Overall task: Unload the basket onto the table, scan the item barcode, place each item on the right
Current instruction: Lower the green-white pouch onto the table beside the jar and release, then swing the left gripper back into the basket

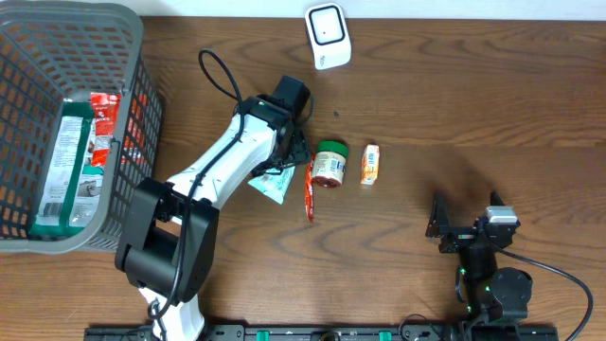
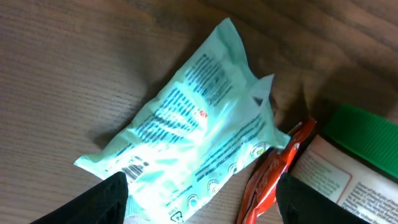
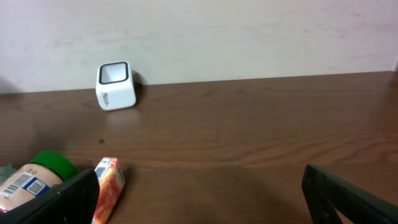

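Observation:
A mint-green packet (image 1: 269,184) lies flat on the wooden table, left of centre. In the left wrist view the packet (image 2: 199,124) fills the middle, printed side up, with a small barcode near its lower left corner. My left gripper (image 1: 287,156) hovers just over it, open (image 2: 202,202); its dark fingers stand on either side of the packet's near end without gripping it. The white barcode scanner (image 1: 328,36) stands at the table's far edge, also visible as a white scanner (image 3: 115,85). My right gripper (image 1: 462,227) rests open and empty (image 3: 199,199) at the front right.
A red sachet (image 1: 309,189) lies beside the packet, then a green-lidded jar (image 1: 330,164) and a small orange carton (image 1: 370,164). A grey mesh basket (image 1: 133,57) with several packets in it stands at the left edge.

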Action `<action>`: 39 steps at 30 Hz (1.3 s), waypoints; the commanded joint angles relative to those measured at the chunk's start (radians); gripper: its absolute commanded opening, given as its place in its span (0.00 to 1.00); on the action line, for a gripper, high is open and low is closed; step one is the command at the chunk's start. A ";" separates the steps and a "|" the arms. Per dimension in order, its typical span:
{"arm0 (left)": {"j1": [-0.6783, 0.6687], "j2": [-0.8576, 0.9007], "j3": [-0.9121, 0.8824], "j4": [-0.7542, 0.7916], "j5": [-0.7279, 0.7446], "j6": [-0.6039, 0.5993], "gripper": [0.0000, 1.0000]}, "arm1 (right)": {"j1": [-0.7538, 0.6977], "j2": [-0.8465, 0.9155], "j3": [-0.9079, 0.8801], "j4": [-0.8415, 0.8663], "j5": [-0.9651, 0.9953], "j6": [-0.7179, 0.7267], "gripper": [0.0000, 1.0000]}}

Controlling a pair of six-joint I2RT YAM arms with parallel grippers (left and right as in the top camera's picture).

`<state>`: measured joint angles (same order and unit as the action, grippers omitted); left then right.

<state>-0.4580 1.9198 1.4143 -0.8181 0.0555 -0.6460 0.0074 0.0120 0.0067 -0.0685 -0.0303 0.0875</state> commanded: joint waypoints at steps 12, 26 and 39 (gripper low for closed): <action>0.023 -0.228 0.038 -0.032 -0.001 0.168 0.78 | -0.012 -0.003 -0.002 -0.003 -0.001 0.009 0.99; 0.271 -0.404 0.043 -0.220 -0.070 0.309 0.78 | -0.012 -0.003 -0.002 -0.003 -0.001 0.009 0.99; 0.501 -0.632 0.151 -0.147 -0.200 0.439 0.78 | -0.013 -0.003 -0.002 -0.003 -0.001 0.009 0.99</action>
<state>-0.0196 1.3552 1.5154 -1.0096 -0.0311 -0.2451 0.0074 0.0120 0.0067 -0.0685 -0.0303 0.0875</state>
